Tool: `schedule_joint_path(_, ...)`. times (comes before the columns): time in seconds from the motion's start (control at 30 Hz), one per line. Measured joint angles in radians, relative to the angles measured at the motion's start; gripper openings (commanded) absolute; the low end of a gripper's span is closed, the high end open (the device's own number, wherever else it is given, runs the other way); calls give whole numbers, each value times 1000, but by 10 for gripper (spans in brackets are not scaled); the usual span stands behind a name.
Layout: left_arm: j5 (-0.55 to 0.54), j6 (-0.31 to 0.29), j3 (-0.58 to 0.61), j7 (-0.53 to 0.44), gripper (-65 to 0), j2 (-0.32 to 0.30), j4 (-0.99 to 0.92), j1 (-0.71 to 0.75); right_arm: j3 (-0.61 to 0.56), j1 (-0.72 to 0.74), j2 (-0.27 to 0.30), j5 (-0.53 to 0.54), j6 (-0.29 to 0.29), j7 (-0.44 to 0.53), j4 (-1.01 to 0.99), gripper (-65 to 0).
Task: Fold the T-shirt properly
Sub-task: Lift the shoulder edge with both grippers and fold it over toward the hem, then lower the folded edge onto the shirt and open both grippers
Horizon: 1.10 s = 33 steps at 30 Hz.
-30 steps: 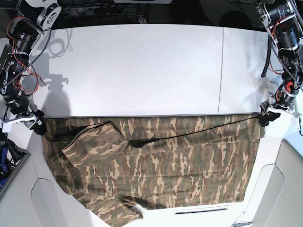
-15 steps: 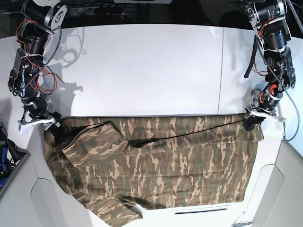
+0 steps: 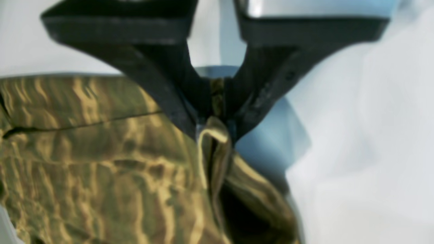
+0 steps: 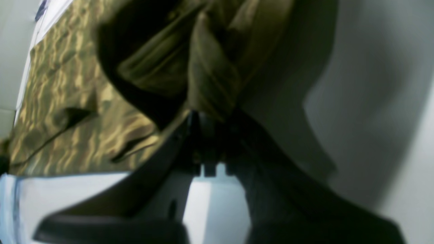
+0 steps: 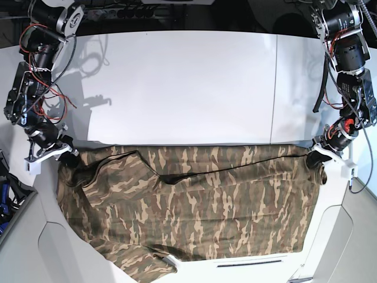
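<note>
The camouflage T-shirt (image 5: 194, 203) lies spread across the front of the white table (image 5: 177, 88). My left gripper (image 5: 313, 158) is shut on the shirt's right top corner; the left wrist view shows fabric (image 3: 213, 135) pinched between the black fingers (image 3: 169, 98). My right gripper (image 5: 63, 155) is shut on the shirt's left top corner; the right wrist view shows bunched cloth (image 4: 203, 78) between its fingers (image 4: 169, 149). A sleeve (image 5: 112, 171) is folded over the body at left.
The white table has a seam (image 5: 275, 88) running front to back at the right. Cables and dark equipment (image 5: 135, 9) are at the left side. Both arms stand at the table's side edges.
Both grippers, now shut on the shirt's top corners, have shifted slightly toward the front, the left one also outward. The shirt's top edge stays stretched between them.
</note>
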Motion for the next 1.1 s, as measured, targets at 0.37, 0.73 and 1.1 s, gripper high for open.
schedule_joint_path(0.37,-26,-8,-22,43,-650,-14,286,217,2,-230,53,132,2,-69,241,-650)
schedule_joint_path(0.73,-112,-18,-137,112,-650,-15,564,497,83,-486,69,291,10,-128,404,-650)
schedule_joint_path(1.1,-104,-18,-142,119,-650,6,724,717,128,-642,70,343,12,-181,505,-650)
